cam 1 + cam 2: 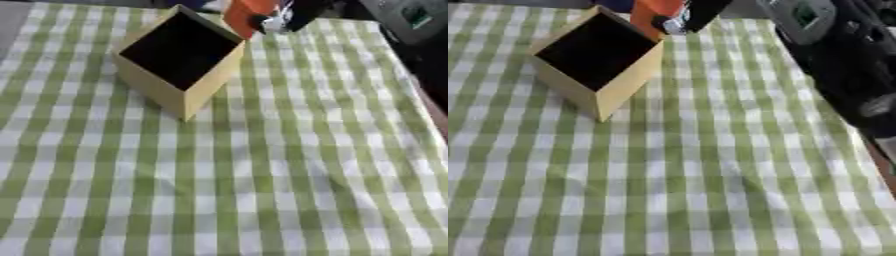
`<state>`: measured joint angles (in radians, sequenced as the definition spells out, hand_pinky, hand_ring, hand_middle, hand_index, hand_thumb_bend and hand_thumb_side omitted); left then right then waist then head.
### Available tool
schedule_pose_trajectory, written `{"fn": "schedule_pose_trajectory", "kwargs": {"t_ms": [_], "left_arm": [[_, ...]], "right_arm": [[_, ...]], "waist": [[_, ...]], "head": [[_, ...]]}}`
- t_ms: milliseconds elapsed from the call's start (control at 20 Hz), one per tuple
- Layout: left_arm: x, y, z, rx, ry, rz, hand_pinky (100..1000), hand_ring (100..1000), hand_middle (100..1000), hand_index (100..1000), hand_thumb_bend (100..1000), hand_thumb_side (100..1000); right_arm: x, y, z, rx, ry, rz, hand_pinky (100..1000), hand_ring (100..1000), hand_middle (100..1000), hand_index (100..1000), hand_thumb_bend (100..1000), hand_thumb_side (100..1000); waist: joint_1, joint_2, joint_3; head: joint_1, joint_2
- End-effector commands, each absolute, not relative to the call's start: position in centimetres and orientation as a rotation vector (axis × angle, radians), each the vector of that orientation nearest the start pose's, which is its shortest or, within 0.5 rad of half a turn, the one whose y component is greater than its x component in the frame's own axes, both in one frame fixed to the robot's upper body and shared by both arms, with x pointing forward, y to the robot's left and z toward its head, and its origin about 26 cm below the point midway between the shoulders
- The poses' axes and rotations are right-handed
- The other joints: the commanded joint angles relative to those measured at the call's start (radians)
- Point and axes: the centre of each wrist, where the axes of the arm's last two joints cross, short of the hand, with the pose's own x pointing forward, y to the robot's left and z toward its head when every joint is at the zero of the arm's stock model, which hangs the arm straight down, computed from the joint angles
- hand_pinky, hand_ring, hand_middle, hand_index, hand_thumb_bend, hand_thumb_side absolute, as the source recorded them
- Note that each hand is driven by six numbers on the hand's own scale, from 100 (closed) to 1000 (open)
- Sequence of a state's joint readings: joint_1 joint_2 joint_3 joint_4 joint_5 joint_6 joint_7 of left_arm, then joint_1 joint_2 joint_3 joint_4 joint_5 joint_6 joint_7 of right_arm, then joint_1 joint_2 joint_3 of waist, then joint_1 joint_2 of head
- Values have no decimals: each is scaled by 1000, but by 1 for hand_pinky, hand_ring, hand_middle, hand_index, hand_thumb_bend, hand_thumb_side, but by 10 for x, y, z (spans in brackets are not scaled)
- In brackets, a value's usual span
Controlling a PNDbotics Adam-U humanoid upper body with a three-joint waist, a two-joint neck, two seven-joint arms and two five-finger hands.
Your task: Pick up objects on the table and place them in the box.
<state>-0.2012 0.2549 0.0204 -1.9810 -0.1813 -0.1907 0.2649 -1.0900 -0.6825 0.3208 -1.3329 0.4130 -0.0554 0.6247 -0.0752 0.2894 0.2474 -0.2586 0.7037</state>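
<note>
Currently, my right hand (293, 15) is positioned at the far edge of the table, reaching in from the upper right. Its fingers are curled around an orange object (248, 14), which I hold just beyond the far right corner of the box (179, 89). Only part of the orange object shows: a flat-sided orange body, raised off the cloth and cut off by the top of the view. A small silver part of the hand shows against the orange surface. The box is an open-topped, tan, square container with a dark interior. It stands on the green-and-white checked tablecloth (262, 190) at the far left of the work area, turned so that one corner points toward me. I cannot tell whether anything lies inside it, since the interior reads as plain dark. The orange object is just beside the box rim but not over the opening. My right forearm (842, 60) runs along the right side of the table, black with a grey panel near the top, best seen in the right eye view. My left hand appears in neither view. The cloth covers the near part of the table.
</note>
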Motion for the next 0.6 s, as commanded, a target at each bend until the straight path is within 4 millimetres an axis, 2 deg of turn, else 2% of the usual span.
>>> {"fn": "schedule_pose_trajectory", "kwargs": {"t_ms": [50, 250, 300, 350, 600], "left_arm": [[291, 261, 173, 418, -2438, -123, 707, 588, 607, 669, 435, 737], [293, 257, 176, 395, -2452, -127, 707, 587, 607, 668, 434, 738], [293, 257, 177, 390, -2456, -127, 707, 587, 607, 668, 399, 731], [294, 256, 178, 385, -2459, -128, 707, 587, 607, 668, 433, 739], [295, 253, 180, 367, -2471, -131, 707, 588, 608, 668, 431, 739]], "right_arm": [[442, -245, 359, -755, -1674, 1594, 597, 612, 607, 692, 100, 313], [464, -233, 358, -765, -1683, 1540, 598, 606, 603, 692, 100, 326], [468, -230, 358, -768, -1690, 1528, 599, 605, 602, 692, 100, 328], [471, -227, 357, -770, -1697, 1520, 599, 605, 602, 692, 100, 329], [480, -204, 352, -760, -1717, 1552, 601, 610, 604, 692, 100, 337]], "waist": [[3, -10, 5], [-1, 8, 20], [-2, 11, 23], [-3, 15, 27], [-10, 28, 42]], "head": [[-16, -20], [-34, -34], [-38, -37], [-42, -40], [-53, -47]]}}
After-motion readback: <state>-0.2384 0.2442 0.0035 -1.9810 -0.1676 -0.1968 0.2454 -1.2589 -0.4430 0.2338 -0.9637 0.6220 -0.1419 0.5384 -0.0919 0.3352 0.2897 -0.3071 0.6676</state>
